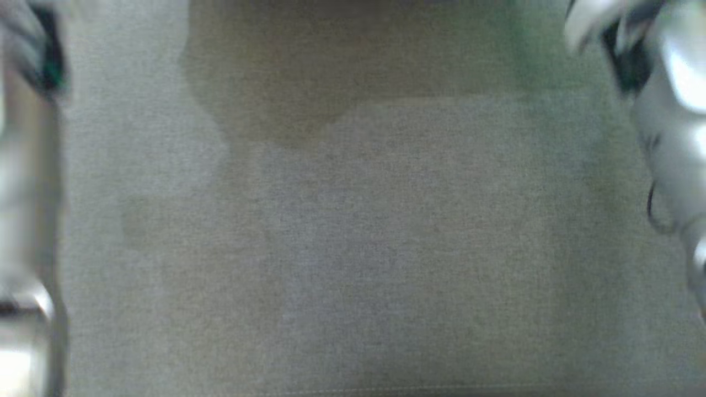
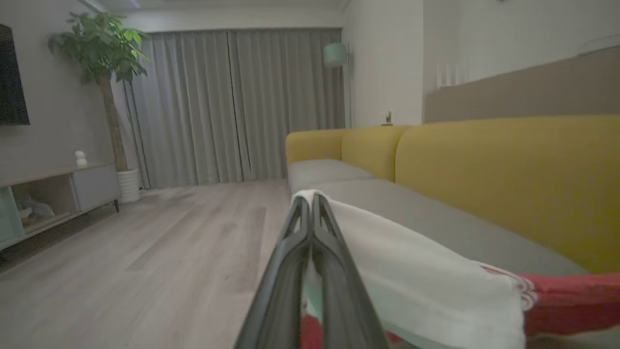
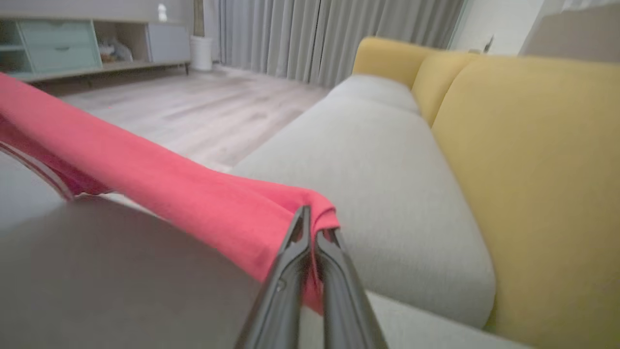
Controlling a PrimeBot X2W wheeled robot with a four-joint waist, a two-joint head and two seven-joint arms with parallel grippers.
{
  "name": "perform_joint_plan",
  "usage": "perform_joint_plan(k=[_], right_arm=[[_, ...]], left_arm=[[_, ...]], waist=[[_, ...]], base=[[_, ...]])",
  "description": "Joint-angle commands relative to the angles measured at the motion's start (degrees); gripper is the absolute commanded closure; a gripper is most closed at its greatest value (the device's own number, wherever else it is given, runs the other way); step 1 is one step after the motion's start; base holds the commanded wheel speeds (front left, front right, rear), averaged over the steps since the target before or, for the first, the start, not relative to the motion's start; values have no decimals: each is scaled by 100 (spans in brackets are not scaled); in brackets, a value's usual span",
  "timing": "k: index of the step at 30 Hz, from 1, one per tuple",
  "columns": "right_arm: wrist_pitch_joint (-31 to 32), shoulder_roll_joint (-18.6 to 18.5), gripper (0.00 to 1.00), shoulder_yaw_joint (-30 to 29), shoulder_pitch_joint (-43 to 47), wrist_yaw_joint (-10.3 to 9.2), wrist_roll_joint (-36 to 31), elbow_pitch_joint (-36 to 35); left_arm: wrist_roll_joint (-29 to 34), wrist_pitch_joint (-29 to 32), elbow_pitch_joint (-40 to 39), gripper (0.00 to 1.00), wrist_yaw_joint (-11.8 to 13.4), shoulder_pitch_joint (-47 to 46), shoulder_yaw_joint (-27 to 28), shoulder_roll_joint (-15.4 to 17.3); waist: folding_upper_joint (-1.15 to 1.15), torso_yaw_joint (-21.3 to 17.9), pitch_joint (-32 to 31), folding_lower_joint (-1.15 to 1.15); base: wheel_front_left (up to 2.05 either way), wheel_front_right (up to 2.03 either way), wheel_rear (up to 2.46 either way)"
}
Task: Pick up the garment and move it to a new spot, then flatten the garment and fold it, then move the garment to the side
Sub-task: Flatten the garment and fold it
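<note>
My left gripper (image 2: 310, 198) points level along the front of the sofa (image 2: 508, 184), its two fingers pressed together on the white edge of the garment (image 2: 411, 271). From that pinch the cloth runs off to the right of the left wrist view, where thin red stripes meet a red part.

My right gripper (image 3: 312, 220) also reaches out level over the grey seat cushion (image 3: 378, 160), fingers pinched on a bunched fold of the garment's red part (image 3: 160, 179). The cloth stretches from that fold to the left edge of the right wrist view. The yellow back cushions (image 3: 533, 169) stand to the gripper's right.

In the head view both pale forearms are blurred, the left (image 1: 27, 193) at the left edge and the right (image 1: 673, 138) at the upper right, over grey fabric (image 1: 353, 248).

Across the wooden floor (image 2: 145, 257) a low cabinet (image 2: 92, 186) has an open compartment (image 2: 34, 208) holding something I cannot make out. Beside it a white pot (image 2: 128, 184) holds a small tree.
</note>
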Motion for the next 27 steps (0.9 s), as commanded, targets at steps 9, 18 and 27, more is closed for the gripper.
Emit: perform_joint_plan(k=[9, 18, 27], right_arm=[[931, -534, 100, 1364, 1402, -4, 1245, -184], [1927, -1335, 100, 2516, 2108, -4, 2575, -1168], [2807, -1919, 100, 3246, 2629, -4, 3769, -2154]], left_arm=[[-162, -26, -796, 100, -30, 2338, -823, 532], [-829, 738, -1758, 100, -31, 3757, -1835, 1306], [-1505, 1936, -3274, 100, 30, 4921, -2027, 2190]], waist=[[0, 216, -593, 0], [0, 178, -1253, 0], [0, 103, -1733, 0]], base=[[0, 0, 0], [0, 0, 0], [0, 0, 0]])
